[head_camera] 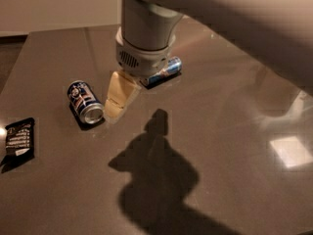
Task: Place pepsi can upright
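The pepsi can (84,102) is dark blue with red and white markings. It lies on its side on the dark table (205,131), left of centre, with its silver top facing the front right. My gripper (114,111) hangs from the grey wrist (144,43) and points down to the table just right of the can, still well above it. It holds nothing that I can see.
A slimmer silver-and-blue can (165,69) lies on its side behind the wrist, partly hidden by it. A black packet (18,137) lies at the table's left edge. The arm's shadow (156,175) falls across the front middle.
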You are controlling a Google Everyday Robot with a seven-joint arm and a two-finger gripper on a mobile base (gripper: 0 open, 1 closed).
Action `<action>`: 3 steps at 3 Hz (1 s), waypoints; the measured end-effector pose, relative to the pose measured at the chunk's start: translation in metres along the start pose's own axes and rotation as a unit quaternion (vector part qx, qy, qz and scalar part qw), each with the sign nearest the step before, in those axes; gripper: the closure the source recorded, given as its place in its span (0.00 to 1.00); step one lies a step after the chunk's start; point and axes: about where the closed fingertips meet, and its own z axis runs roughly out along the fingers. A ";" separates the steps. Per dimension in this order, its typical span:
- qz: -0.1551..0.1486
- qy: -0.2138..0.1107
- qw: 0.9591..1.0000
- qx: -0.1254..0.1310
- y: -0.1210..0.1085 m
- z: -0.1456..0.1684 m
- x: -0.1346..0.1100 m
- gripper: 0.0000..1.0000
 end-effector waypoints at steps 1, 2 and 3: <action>-0.005 0.004 1.000 -0.010 0.019 0.011 -0.021 0.00; -0.015 0.010 1.000 -0.017 0.034 0.022 -0.042 0.00; -0.044 0.019 0.998 -0.027 0.053 0.049 -0.080 0.00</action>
